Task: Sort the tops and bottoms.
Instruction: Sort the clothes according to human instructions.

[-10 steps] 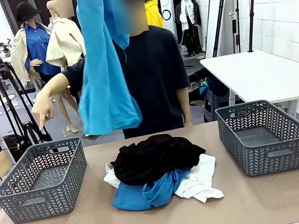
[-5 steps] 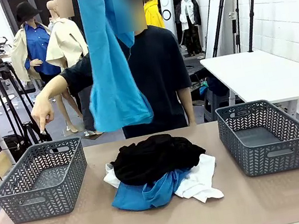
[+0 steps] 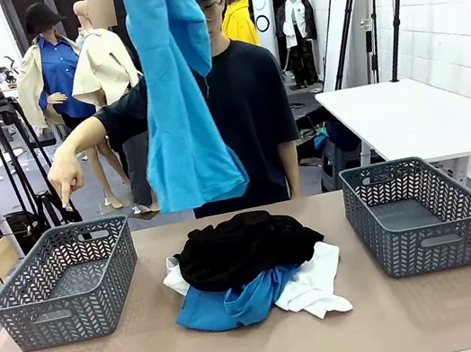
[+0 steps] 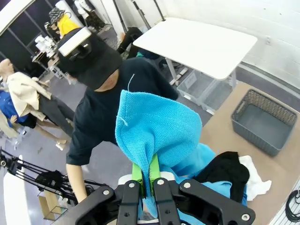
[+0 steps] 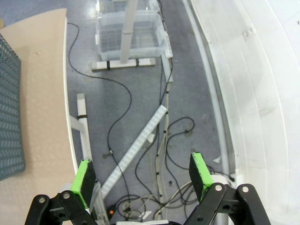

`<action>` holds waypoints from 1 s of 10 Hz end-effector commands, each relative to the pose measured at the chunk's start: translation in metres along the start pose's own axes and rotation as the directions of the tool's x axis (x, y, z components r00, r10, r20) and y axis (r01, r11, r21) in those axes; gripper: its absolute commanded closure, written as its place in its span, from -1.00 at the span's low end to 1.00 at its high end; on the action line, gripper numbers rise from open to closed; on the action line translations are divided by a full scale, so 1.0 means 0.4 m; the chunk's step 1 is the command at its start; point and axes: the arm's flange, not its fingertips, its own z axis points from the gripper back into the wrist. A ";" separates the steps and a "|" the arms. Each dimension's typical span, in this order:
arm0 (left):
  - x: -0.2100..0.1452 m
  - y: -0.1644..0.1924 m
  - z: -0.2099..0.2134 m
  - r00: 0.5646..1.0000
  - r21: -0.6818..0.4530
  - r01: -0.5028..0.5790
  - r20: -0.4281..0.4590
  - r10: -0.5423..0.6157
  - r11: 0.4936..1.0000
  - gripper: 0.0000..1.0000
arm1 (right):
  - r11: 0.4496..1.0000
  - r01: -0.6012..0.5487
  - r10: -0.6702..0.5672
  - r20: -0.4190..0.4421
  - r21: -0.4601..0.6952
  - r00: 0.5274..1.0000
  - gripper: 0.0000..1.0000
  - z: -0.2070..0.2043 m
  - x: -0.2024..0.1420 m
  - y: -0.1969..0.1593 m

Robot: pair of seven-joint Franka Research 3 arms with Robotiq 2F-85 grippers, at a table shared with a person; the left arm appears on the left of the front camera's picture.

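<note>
The left gripper is clamped tight on a bright blue top, with the 2 green pads squeezing a bunched fold of the knit cloth. That arm is raised way up, so the top hangs straight down from the gripper in a long drape, with its hem well clear of the table and in front of the person's chest.

Right below the gripper is the pile. The black bottoms are on top, with another blue top and a white top poking out underneath. There's 1 grey basket on each side: the left basket and the right basket. The person's hand points a finger down at the left basket.

The right gripper is spread wide with nothing in it, aimed down at a cable-strewn floor just past the table edge.
</note>
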 end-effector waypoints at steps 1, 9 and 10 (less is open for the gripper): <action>-0.025 0.113 -0.026 1.000 0.080 -0.027 -0.002 0.027 0.996 1.00 | 1.000 0.005 -0.005 0.001 0.006 1.000 -1.00 -0.005 -0.001 -0.004; -0.440 0.445 -0.047 0.953 0.314 -0.175 -0.183 0.241 0.933 1.00 | 1.000 0.005 -0.005 0.001 0.006 1.000 -1.00 -0.005 -0.001 -0.004; -0.502 0.435 -0.033 0.939 0.298 -0.196 -0.217 0.266 0.934 1.00 | 1.000 0.005 -0.005 0.001 0.006 1.000 -1.00 -0.005 -0.001 -0.004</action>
